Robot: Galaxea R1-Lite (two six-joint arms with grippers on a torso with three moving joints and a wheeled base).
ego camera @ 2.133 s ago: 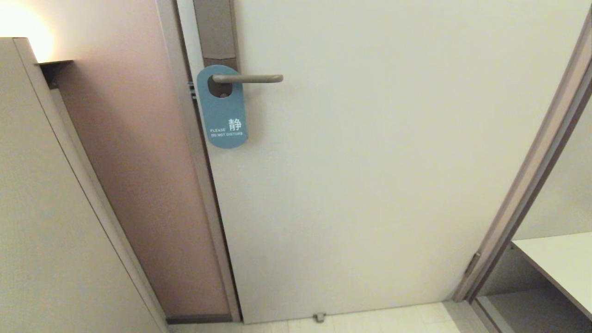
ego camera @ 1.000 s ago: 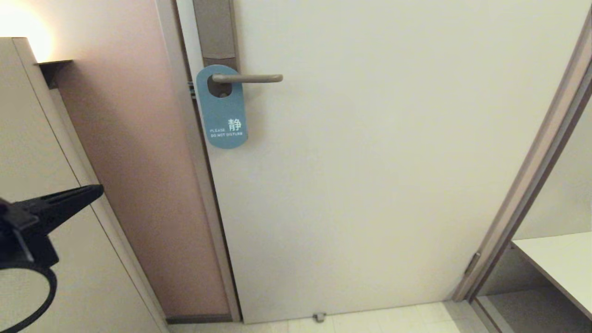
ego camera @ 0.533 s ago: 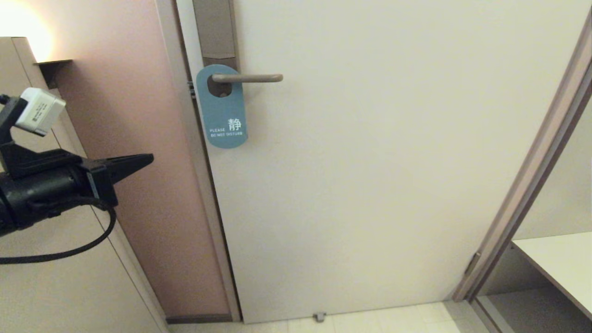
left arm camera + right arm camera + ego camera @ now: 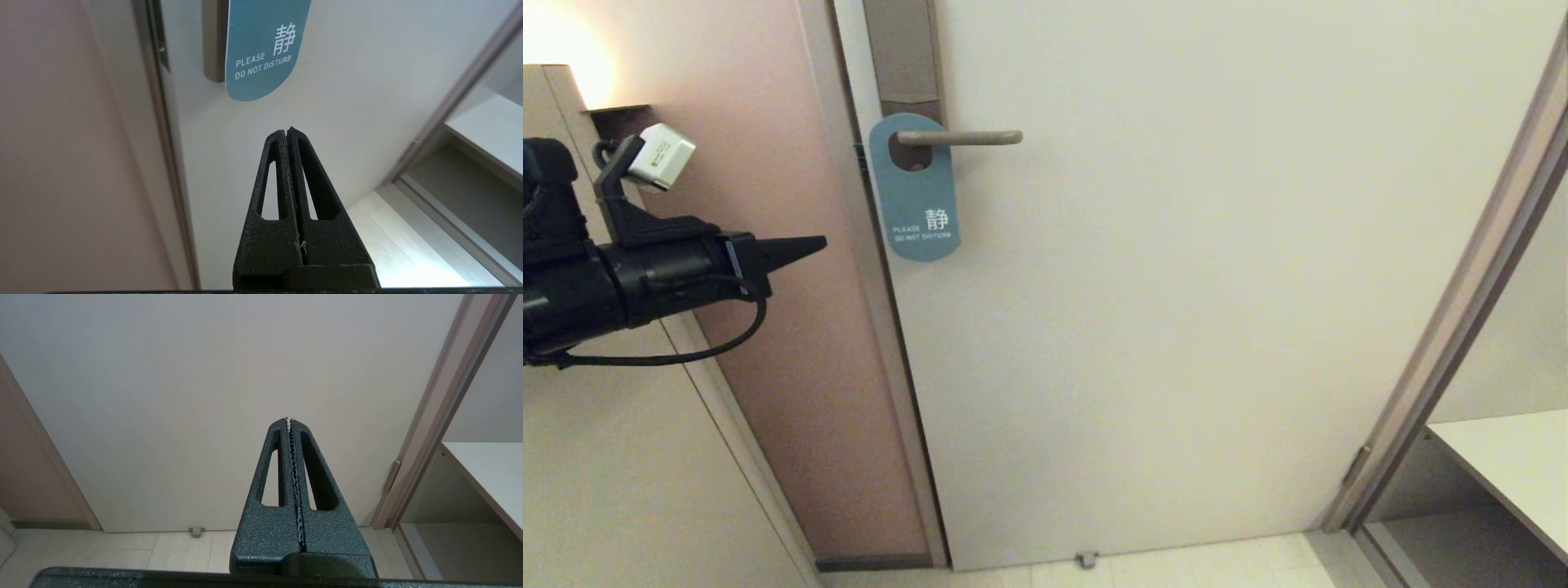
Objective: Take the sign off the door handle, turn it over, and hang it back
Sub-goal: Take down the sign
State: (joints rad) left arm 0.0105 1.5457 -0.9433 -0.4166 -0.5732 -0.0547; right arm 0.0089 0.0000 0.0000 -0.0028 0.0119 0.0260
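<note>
**Approach stage: sign not yet taken**

I have the left gripper (image 4: pixel 821 242) raised level, fingers pressed together, empty, beside the door frame and well short of the "do not disturb" sign (image 4: pixel 915 192), which hangs blue side out on the door handle (image 4: pixel 960 137). Right gripper (image 4: pixel 289 419) is parked, fingers together. Next I must part the left fingers and reach the sign's lower edge.

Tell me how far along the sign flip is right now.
Nothing is done yet: the sign hangs on the door handle, blue DO NOT DISTURB side out. In hand: the left hand, shut and empty, is beside the door, short of the sign. The right hand is shut, away from it. Left: remove, flip, rehang.
</note>
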